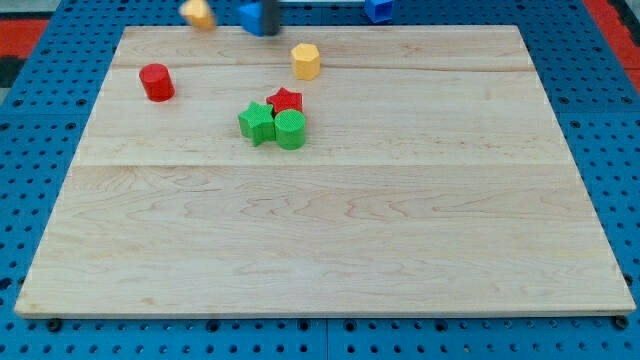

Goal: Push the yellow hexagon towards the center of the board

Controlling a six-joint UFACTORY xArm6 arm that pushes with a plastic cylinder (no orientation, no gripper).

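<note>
The yellow hexagon point(306, 60) lies near the board's top edge, a little left of the middle. My tip point(272, 27) shows as a dark blurred rod end at the view's top, just off the board. It is up and left of the hexagon, apart from it, and right beside a blue block point(256, 17).
A red star point(286, 100), a green star point(256, 122) and a green cylinder point(290, 130) cluster just below the hexagon. A red cylinder point(156, 82) stands at the upper left. A yellow block point(199, 13) and another blue block point(378, 9) lie beyond the wooden board's point(330, 230) top edge.
</note>
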